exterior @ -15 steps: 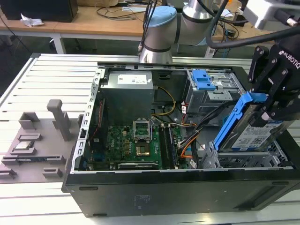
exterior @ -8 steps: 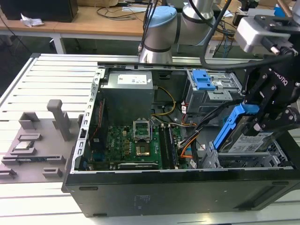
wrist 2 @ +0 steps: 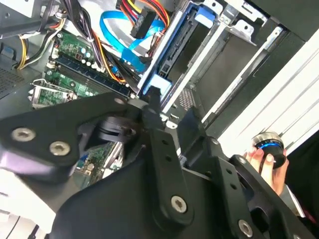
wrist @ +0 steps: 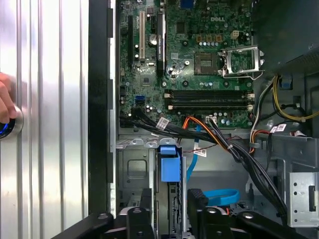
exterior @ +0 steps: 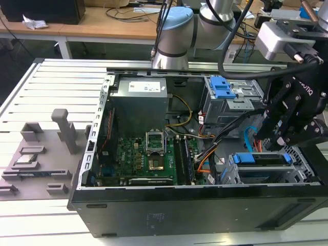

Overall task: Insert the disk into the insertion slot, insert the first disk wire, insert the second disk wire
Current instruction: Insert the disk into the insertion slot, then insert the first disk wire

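The gripper (wrist: 169,198) is hovering over the drive bay with its jaws standing apart, straddling the disk (wrist: 168,164) without clamping it; in the first wrist view a sliver of gap is showing on either side of the disk's edge. The disk, in its blue carrier, is sitting on edge inside the insertion slot (wrist: 130,172); how deep it is sitting I cannot tell, and I judge that to be the first risk, since a carrier resting short of its stop would be leaving the connectors out of reach. The second disk wire (wrist: 219,195) is looping just beside the gripper, so any sideways drift would be catching that loop and dragging it or kinking it. The first disk wire (wrist 2: 142,22) is hanging near the disk's end with its black plug looking unmated; it is crowding against the blue cable there, and a plug pushed through that tangle would likely be going in askew. A descent off centre would be landing a jaw on the carrier's rim or the cage wall, tilting the disk until it jams. Beyond the bay the motherboard (wrist: 199,64) is lying exposed, with a thick black cable crossing its edge. Out on the table a person's hand (wrist 2: 261,162) is resting on a round knob (wrist 2: 269,143), well apart from the gripper.
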Controlling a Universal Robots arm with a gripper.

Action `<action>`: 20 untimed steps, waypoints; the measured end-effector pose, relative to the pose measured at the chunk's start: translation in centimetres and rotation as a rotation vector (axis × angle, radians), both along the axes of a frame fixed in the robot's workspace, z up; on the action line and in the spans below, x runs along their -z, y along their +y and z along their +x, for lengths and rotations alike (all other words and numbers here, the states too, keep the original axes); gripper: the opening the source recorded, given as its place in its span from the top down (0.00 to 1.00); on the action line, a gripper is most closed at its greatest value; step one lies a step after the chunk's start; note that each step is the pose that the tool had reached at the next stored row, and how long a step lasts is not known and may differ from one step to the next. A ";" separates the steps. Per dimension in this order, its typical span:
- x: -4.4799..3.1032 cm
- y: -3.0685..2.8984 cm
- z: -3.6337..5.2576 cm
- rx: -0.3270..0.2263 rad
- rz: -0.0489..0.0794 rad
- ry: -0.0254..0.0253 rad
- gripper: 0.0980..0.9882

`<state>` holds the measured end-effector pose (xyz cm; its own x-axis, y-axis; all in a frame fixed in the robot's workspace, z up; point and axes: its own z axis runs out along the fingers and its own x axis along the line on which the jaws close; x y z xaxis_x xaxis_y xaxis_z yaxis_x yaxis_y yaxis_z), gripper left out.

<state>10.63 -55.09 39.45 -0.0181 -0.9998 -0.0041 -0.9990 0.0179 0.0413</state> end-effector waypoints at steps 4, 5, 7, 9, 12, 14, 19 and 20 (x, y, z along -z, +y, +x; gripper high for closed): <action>0.00 0.00 0.00 0.000 0.000 0.0000 0.85; 0.00 0.00 0.00 0.000 0.000 0.0000 0.91; 0.00 0.00 0.00 0.000 0.000 0.0000 0.99; 0.00 0.00 0.00 0.000 0.000 0.0000 0.99; 0.00 0.00 0.00 0.000 0.000 0.0000 0.99; 0.03 0.01 0.32 0.000 -0.001 0.0000 0.99; 0.81 1.15 2.88 0.000 -0.011 0.0004 0.99; 0.93 1.53 3.14 0.000 -0.012 0.0005 0.99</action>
